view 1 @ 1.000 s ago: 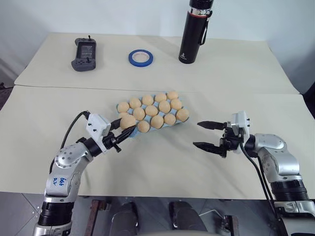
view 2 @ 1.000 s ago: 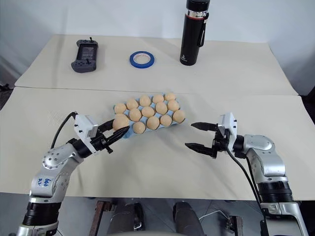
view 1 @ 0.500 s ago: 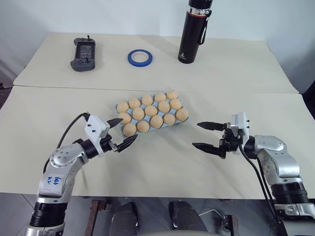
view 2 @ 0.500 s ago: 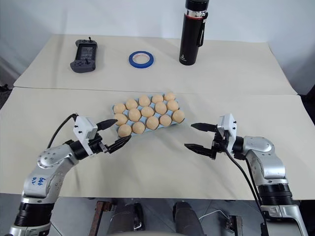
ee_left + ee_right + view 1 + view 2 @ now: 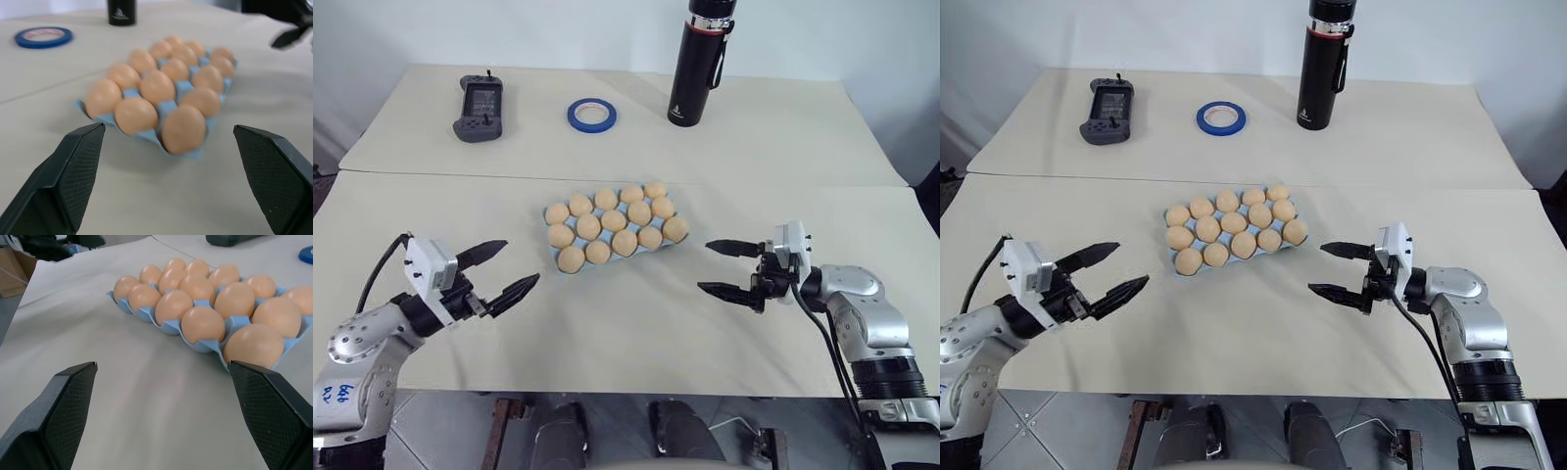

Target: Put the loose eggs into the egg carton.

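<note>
- Your left gripper [image 5: 499, 267]: two black tapered fingers with cross-hatched pads [image 5: 73, 171], mounted on a white boxy wrist block.
- A black cable loops off that block's 9 o'clock side.
- Your left arm [image 5: 357, 343]: silver-grey rounded shell, blue handwritten marks on its lower segment, black ribbed collar beneath.
- Your right gripper [image 5: 724, 267]: the same black fingers, white block behind.
- Your right arm [image 5: 862, 304]: silver shell, black cable trailing toward 6 o'clock, black ribbed collar.

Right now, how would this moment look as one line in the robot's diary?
left gripper: open, empty | right gripper: open, empty | egg carton: full of eggs | table: no loose eggs seen
</note>
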### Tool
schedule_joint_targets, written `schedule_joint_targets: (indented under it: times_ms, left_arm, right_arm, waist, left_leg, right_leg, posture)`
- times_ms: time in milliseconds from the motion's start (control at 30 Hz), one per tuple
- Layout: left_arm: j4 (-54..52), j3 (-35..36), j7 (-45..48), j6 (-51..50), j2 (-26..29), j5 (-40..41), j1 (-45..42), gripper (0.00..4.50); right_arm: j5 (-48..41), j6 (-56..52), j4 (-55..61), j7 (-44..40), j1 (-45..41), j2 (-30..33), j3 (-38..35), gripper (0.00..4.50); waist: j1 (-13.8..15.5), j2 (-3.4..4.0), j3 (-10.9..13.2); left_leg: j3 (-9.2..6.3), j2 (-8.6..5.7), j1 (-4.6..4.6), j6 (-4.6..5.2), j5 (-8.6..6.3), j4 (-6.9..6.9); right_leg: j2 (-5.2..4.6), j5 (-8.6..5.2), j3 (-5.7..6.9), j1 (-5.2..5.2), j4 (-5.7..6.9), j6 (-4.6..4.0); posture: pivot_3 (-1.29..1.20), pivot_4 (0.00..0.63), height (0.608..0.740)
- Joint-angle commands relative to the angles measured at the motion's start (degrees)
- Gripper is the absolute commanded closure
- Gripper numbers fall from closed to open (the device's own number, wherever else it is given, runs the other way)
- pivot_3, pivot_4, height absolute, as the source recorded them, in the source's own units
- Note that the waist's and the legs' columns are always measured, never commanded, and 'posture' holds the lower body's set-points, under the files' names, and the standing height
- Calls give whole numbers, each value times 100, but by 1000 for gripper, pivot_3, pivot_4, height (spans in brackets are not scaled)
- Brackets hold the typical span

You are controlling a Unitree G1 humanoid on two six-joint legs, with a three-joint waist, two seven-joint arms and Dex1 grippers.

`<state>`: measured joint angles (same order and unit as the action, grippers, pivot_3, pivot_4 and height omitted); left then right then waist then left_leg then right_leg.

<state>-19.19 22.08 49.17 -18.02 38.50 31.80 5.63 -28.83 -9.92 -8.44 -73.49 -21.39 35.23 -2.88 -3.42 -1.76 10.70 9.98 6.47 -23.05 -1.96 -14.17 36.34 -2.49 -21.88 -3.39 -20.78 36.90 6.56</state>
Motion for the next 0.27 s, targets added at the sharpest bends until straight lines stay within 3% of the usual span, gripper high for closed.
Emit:
schedule_joint_targets:
  times_ms: [33, 267]
  left_arm:
    - [91, 91, 273, 219, 120, 4, 58, 23]
    - [350, 104, 613, 392, 108, 114, 32, 23]
  right_arm:
    - [40, 136, -84, -97, -192, 7, -41, 0]
    - [82, 44, 24, -30, -249, -101, 25, 0]
  waist:
    - [-1, 0, 0]
    - [1, 0, 0]
  left_leg:
    - [0, 0, 0, -2, 1, -3]
    - [-5, 0, -1, -8, 1, -18]
  right_leg:
    - [0, -1, 1, 0, -1, -2]
    - [-3, -4, 1, -9, -3, -9]
  posture:
    - [0, 150, 740]
    - [0, 150, 740]
